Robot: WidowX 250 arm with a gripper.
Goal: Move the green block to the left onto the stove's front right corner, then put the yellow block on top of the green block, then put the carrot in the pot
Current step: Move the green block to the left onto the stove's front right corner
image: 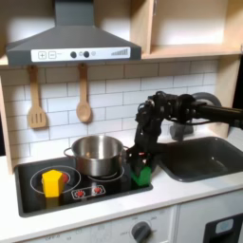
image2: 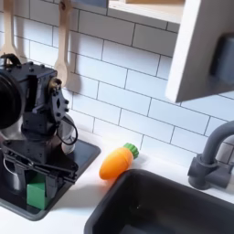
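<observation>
The green block (image: 142, 176) sits at the front right corner of the black stove (image: 28, 201), and my gripper (image: 140, 165) reaches down from above with its fingers partly open around the block. In the second exterior view the green block (image2: 36, 196) shows between the fingers of my gripper (image2: 35, 183), low over the stove (image2: 84, 154). The yellow block (image: 53, 182) stands on the front left burner. The shiny pot (image: 98, 155) is on the back right burner, just left of the arm. The orange carrot (image2: 117, 162) lies on the white counter between stove and sink.
A dark sink basin (image: 204, 158) fills the counter right of the stove, with a grey faucet (image2: 216, 155) behind it. Two wooden utensils (image: 36, 106) hang on the tiled wall under the range hood (image: 71, 46). The arm stretches in from the first exterior view's right.
</observation>
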